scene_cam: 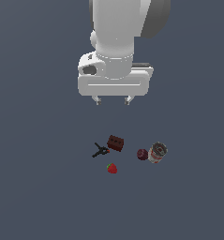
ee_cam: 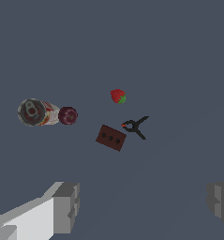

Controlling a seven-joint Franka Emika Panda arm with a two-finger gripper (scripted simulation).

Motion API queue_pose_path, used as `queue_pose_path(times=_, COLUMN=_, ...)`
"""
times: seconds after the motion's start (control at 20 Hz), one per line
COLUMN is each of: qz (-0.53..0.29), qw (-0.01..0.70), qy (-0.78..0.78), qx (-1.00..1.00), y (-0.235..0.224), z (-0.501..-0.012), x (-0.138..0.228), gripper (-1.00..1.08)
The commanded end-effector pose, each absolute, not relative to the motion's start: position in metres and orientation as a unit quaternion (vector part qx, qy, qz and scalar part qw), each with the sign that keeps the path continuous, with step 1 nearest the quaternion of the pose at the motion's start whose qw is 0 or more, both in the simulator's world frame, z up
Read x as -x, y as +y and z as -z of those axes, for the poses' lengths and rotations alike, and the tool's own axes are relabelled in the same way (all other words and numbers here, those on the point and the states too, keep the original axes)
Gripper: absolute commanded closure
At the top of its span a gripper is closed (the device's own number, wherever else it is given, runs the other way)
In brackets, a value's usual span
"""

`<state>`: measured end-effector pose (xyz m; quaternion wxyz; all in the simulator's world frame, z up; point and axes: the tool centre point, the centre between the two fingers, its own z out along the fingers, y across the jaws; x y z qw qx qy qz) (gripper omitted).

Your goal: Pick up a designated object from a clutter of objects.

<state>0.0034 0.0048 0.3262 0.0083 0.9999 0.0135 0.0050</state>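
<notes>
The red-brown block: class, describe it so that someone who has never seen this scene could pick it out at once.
Below the open gripper lies a small cluster on the grey floor. The block sits at the cluster's near-gripper edge, beside the black clamp and above the strawberry in the exterior view. Unlike the round plum and the can, it is boxy, with dark dots on one face.

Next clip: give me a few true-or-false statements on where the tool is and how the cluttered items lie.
1. The tool hangs open above the items, holding nothing. True.
2. The block is clamped between the fingers. False: it lies on the floor, untouched.
3. The plum lies right beside the can. True.
4. The can stands upright. True: it stands on its base, its top showing in the wrist view.
5. The clamp lies next to the block, on the exterior view's left. True.
6. The strawberry sits on top of the block. False: it lies apart.
</notes>
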Motion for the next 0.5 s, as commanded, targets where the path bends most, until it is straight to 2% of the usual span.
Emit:
queue_pose_path(times=0.0, qz=-0.005, qw=0.008, qy=0.014, qx=-1.0, y=0.0048, z=-0.3262, x=-0.0034, gripper=-0.92)
queue_pose_path(times=0.45, qz=0.008, qw=0.013, qy=0.013, qx=-1.0, y=0.01, z=-0.32, x=-0.0033, gripper=-0.92)
